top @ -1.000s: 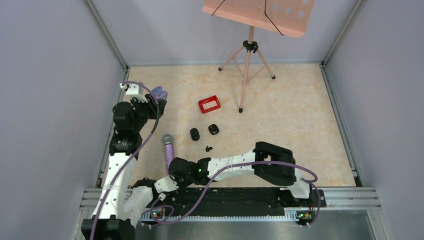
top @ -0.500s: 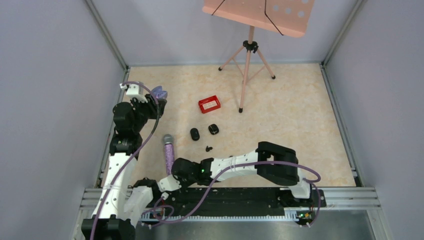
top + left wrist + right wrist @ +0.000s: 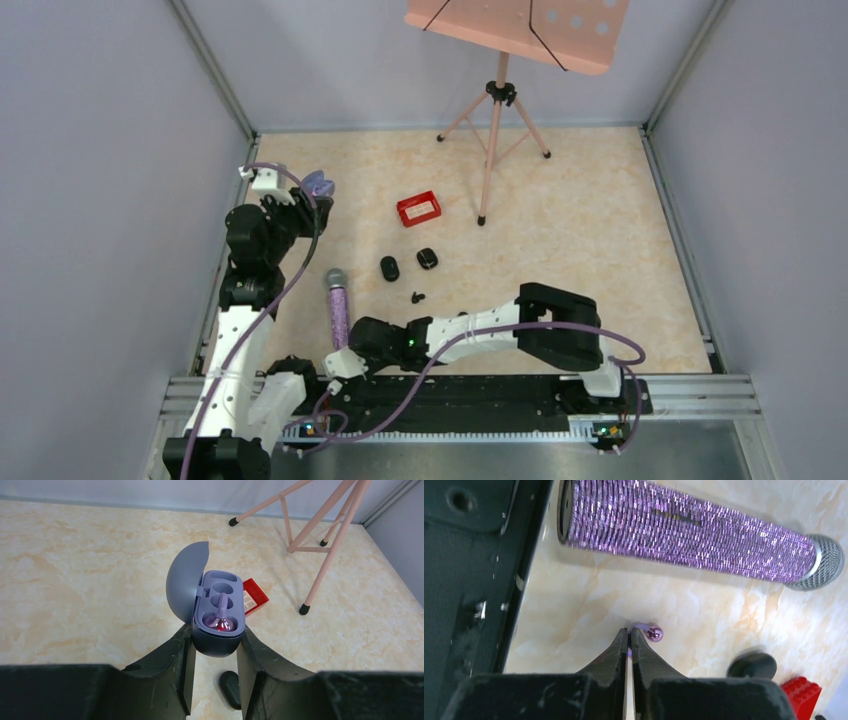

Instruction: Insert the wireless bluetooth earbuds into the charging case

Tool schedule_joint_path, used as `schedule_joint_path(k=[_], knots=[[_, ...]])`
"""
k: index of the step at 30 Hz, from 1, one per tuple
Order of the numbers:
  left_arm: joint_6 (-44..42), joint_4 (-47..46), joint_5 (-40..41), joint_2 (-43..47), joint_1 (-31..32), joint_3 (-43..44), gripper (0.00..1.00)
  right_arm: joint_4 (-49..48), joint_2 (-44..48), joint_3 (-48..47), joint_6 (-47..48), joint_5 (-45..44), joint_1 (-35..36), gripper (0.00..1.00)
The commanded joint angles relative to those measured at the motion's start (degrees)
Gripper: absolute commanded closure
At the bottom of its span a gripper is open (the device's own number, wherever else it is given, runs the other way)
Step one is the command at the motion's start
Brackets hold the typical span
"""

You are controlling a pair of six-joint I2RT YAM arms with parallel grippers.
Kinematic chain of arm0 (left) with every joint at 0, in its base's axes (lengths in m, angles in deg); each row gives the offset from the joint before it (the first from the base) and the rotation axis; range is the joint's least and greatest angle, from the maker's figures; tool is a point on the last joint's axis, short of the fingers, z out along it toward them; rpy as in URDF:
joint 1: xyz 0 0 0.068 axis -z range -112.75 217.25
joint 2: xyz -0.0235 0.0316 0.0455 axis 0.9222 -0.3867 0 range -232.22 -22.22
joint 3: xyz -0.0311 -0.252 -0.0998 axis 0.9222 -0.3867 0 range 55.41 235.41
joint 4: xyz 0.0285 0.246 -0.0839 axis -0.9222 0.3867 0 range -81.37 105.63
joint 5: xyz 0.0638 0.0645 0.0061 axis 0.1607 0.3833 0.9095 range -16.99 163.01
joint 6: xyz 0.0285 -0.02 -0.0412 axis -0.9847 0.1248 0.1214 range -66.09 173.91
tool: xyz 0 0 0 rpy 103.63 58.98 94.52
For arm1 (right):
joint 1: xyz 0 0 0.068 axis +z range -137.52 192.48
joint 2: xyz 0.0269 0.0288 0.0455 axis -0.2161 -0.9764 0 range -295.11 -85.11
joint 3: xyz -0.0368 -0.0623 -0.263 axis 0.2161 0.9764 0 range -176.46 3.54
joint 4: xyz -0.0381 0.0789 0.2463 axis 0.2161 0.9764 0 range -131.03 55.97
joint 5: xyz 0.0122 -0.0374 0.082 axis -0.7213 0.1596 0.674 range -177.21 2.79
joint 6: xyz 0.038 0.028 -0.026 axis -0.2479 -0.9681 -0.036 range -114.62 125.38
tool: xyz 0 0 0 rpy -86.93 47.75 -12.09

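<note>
Just beside the handle end of the glittery purple microphone [image 3: 684,530], at the tabletop, the right gripper [image 3: 629,634] had its fingers pressed together, tips down at the surface. A lilac earbud [image 3: 653,633] lay touching the tips on their right side in the wrist view, shiny head outermost. I could not tell whether any of its stem was caught between the fingers; most of the bud sat outside them. Its long axis ran sideways from the tips, roughly parallel to the microphone's body, so along the closing direction rather than across it. Judgement: a clean pinch would need the tips shifted toward the head, or turned.

The right arm was much the nearer. The left gripper [image 3: 216,647] was well apart, raised past the microphone's head end, pinching the charging case [image 3: 220,600] by its lower body, lid open. One pink earbud [image 3: 222,622] sat in the near socket; the far socket was empty.

Right of the microphone's head in the overhead view were two black oval cases [image 3: 389,268] [image 3: 428,258], a tiny black earbud [image 3: 417,297], and a red block [image 3: 419,208] further off.

Surface: pale marbled table [image 3: 580,250], smooth and hard, so a small bud would likely skate. Room: plain grey walls, with a pink music stand [image 3: 495,120] at the end far from the microphone.
</note>
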Motion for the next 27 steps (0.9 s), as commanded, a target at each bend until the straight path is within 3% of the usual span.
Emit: schedule_joint_path(k=[1, 6, 8, 12, 20, 22, 27], knots=[[-0.7, -4.1, -1.2, 0.5, -0.3, -0.2, 1.00, -0.3, 7.2, 1.7, -0.9, -1.7, -1.4, 1.00], [-3.5, -8.8, -7.1, -0.6, -0.2, -1.8, 1.00, 5.2, 14.3, 1.3, -11.2, 7.4, -7.0, 1.00], [-5.2, -12.1, -11.4, -1.5, -0.2, -2.8, 1.00, 8.3, 16.3, 0.4, -17.3, 20.5, -13.6, 1.00], [-8.2, -20.5, -26.0, -5.4, -0.3, -4.0, 1.00, 3.4, 22.4, 2.8, -25.3, 41.5, -26.4, 1.00], [-10.3, -27.8, -50.3, -22.3, -0.2, 5.2, 1.00, 5.6, 31.1, -1.7, -22.2, 69.1, -38.3, 1.00], [-8.6, -28.3, -55.7, -26.8, -0.2, 9.2, 1.00, 6.3, 33.0, -3.0, -21.6, 72.3, -41.1, 1.00], [-8.0, -29.4, -60.6, -31.0, 0.3, 13.5, 1.00, 6.1, 34.5, -7.6, -23.6, 76.7, -46.2, 1.00]])
